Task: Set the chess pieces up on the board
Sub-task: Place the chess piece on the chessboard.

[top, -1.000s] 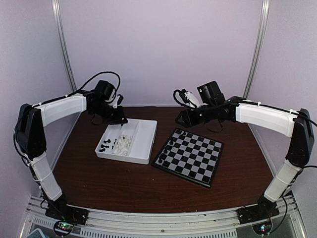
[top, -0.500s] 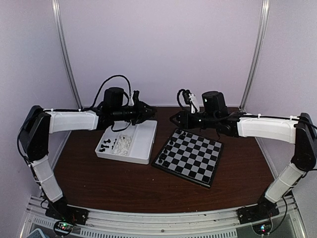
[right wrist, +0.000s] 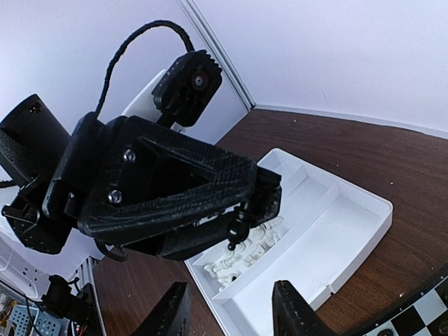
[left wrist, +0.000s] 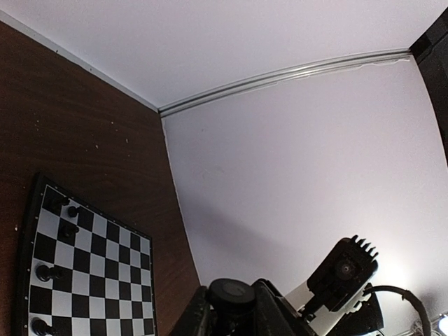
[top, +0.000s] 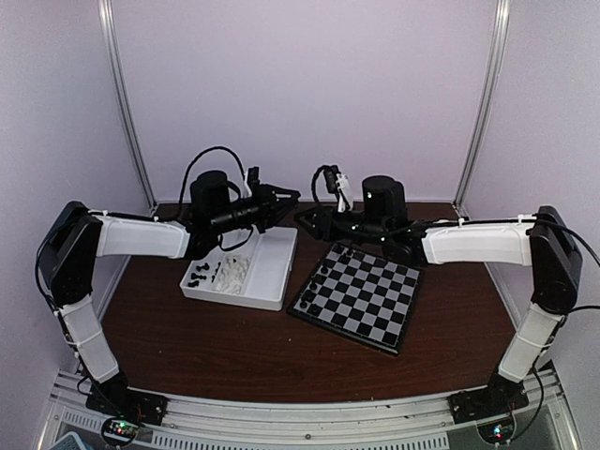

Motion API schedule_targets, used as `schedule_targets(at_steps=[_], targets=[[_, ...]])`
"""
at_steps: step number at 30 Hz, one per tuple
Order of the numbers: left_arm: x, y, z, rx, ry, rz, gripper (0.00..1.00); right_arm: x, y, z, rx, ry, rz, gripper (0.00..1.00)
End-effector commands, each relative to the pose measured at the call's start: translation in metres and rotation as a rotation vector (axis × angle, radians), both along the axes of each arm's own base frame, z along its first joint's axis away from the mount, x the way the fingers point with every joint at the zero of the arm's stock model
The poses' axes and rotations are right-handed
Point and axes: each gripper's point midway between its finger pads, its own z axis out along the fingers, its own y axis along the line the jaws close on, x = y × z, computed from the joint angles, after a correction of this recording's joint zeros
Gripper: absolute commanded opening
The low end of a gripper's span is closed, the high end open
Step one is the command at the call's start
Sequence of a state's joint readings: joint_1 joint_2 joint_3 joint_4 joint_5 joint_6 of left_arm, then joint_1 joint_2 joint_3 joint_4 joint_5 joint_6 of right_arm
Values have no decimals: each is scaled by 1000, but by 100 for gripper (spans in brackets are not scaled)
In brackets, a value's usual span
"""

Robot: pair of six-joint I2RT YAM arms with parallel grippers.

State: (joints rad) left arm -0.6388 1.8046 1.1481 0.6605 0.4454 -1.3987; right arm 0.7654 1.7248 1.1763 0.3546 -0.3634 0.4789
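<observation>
Seen from above, the left gripper [top: 284, 198] reaches in from the left side of the frame and hangs in the air over the far right corner of a white rectangular plastic tray with dividers [top: 270, 267]. In the right wrist view that gripper [right wrist: 260, 198] fills the left and middle of the frame. Its jaws are nearly closed on one thin black chessman [right wrist: 236, 231], which points down below the fingertips. The left wrist view shows its own fingers at the bottom edge.

The tray sits left of centre on the dark brown wooden table [top: 234, 347]. A small cluster of loose black chess pieces [top: 197, 277] lies in the tray's left part. Loose white chess pieces [top: 230, 272] are heaped just to the right of them.

Just right of the left gripper's tip, near it but apart, is the right gripper [top: 305, 217], also raised off the table. At the bottom edge of its own wrist view the jaws of the right gripper [right wrist: 231, 311] stand well apart with nothing between them.

Right of the tray lies the flat square chessboard of black and pale grey squares [top: 361, 305], turned at an angle. A few black chessmen [top: 345, 253] stand along its far and left edges.
</observation>
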Motion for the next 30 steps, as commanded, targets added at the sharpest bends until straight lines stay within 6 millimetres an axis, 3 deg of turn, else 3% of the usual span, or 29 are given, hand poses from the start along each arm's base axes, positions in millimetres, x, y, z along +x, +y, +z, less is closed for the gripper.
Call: schedule_targets(at_steps=[1, 10, 26, 30], targets=[[-3, -2, 15, -56, -45, 10, 22, 8, 6, 28, 70, -50, -9, 41], [-6, -3, 17, -74, -49, 8, 22, 20, 11, 34, 76, -46, -34, 37], [-9, -3, 18, -88, -51, 6, 22, 34, 10, 24, 62, -15, -76, 34], [-9, -3, 18, -90, -50, 7, 23, 37, 9, 26, 74, -15, -78, 25]])
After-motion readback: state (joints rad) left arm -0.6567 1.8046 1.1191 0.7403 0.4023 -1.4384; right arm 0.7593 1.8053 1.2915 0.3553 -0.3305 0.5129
